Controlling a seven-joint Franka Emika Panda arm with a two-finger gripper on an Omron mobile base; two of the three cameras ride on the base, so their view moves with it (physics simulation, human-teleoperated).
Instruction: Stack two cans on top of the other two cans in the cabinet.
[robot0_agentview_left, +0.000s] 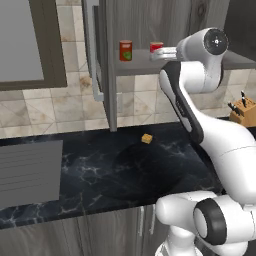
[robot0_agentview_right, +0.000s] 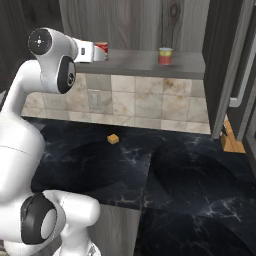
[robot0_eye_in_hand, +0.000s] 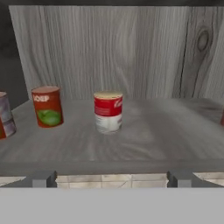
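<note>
We see no can stacked yet: the red-and-white can and green-label can stand apart on the cabinet shelf. Our gripper hangs released, facing them.

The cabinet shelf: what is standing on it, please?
On the shelf stand a red can with green patch and a red-white can, apart. A third can is cut off at the edge.

Matt grey wood-grain cabinet, smooth labelled tins, glossy black marble counter
</note>
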